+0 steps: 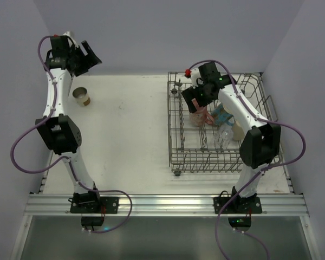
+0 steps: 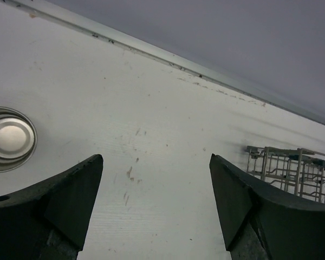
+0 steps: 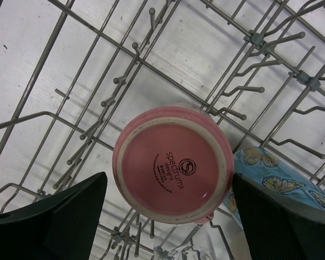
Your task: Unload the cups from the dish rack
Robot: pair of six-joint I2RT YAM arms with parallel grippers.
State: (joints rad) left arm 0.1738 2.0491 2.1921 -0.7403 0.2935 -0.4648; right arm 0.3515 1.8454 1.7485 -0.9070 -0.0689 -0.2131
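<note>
On my left, the left claw [image 2: 154, 162] hangs released and empty above the desk [image 2: 151, 97], with a tan cup [image 1: 82, 96] standing upright nearby. Over in the dish rack [image 1: 206, 158], my right claw [image 3: 168, 184] gapes wide astride the upturned pink mug [image 3: 173, 170], without gripping it; the blue mug [image 3: 276, 179] sits alongside.

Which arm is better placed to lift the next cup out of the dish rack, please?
Right. The right claw hangs open above the upturned pink mug inside the dish rack, a finger either side. The left claw is over bare table near a lone cup, far from the rack.
</note>
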